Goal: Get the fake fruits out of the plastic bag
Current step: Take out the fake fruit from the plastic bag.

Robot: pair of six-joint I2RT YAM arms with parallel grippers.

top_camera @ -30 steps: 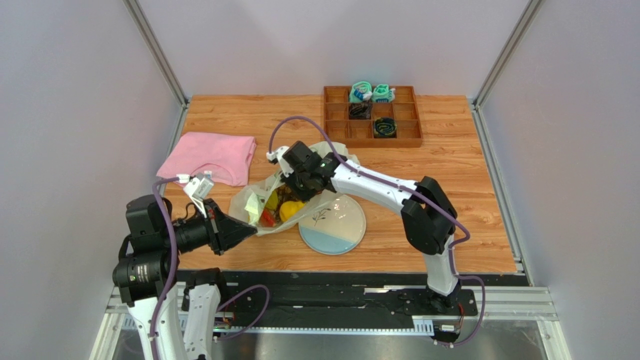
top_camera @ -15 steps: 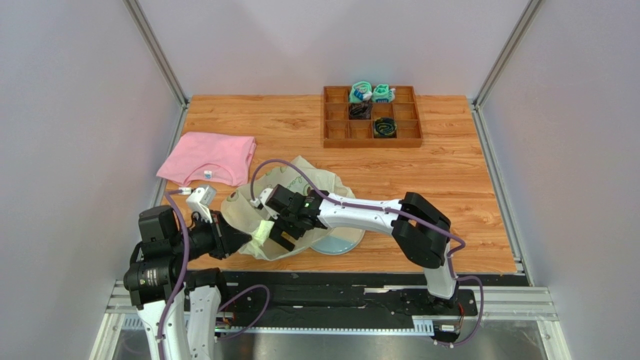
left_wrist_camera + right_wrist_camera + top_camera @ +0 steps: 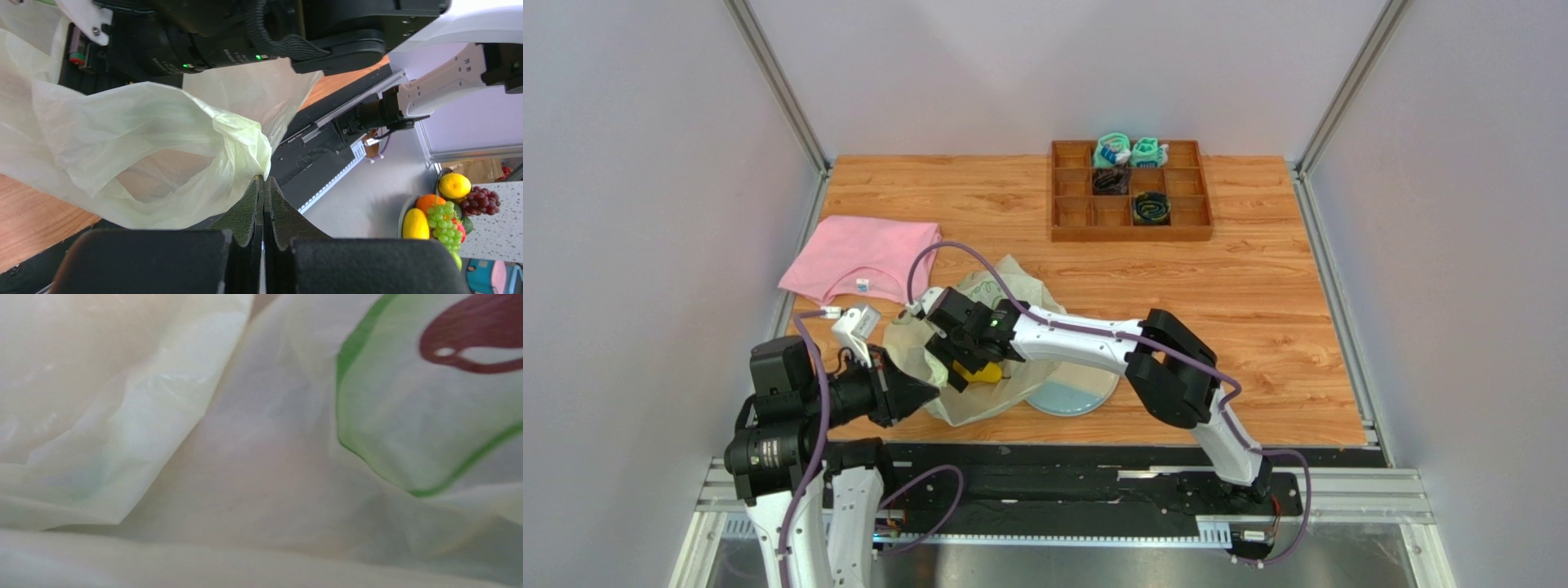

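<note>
Across the whole top view: light-brown wooden table, bearing everything below.

Lower left of centre: thin, crinkly, translucent pale yellow-green plastic bag, slumped open on the table and overlapping the plate's left edge. By the look of it, it weighs almost nothing, is limp and slippery, and tears easily. It is best taken at a rim fold or loop handle and lifted gently.

Left of centre: folded pink cloth.

Upper right of centre: brown compartmented wooden tray, with small teal and black items in it.

Bottom centre: round pale blue-and-white plate, partly under the right arm.

Lower left: left gripper, jaws pressed together, apparently pinching the bag's rim film at their tips.

Inside the bag mouth: right gripper. Its wrist view shows only bag film, but its jaws are parted wide.

Beneath that gripper: fake fruits, only a yellow piece showing. Probably light, hard and smooth. They are not yet out of the bag.
</note>
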